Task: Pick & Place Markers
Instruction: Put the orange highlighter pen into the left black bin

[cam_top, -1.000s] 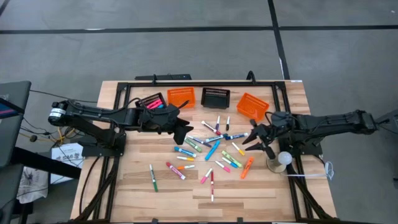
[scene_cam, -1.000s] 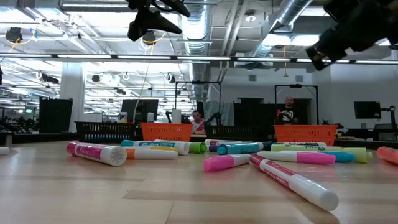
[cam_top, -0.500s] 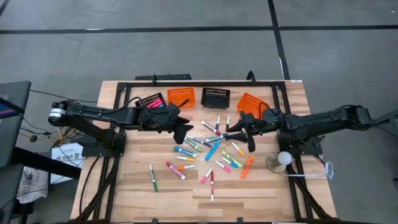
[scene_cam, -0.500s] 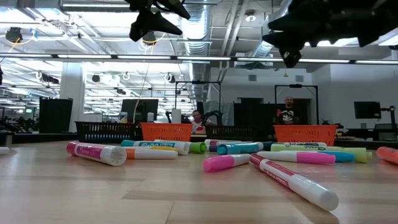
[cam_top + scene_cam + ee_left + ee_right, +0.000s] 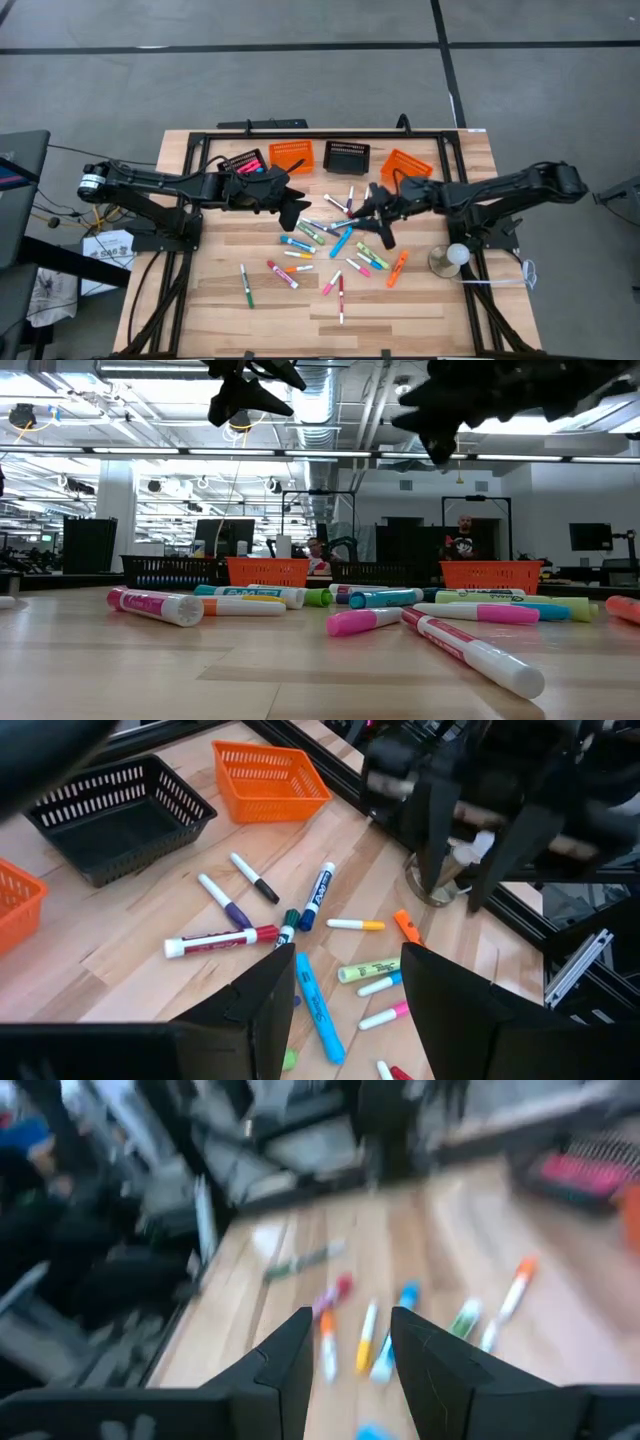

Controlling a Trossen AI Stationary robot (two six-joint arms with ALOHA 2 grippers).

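High view: four baskets (image 5: pixel 347 156), some twenty loose markers (image 5: pixel 342 242) (both grippers' jaws parted, empty).

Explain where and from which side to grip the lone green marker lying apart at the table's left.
Take the green marker at mid-barrel, coming straight down from above, with the fingers closing across its thin width. It lies flat and alone, with bare table along both long sides, so the fingers would likely fit there.
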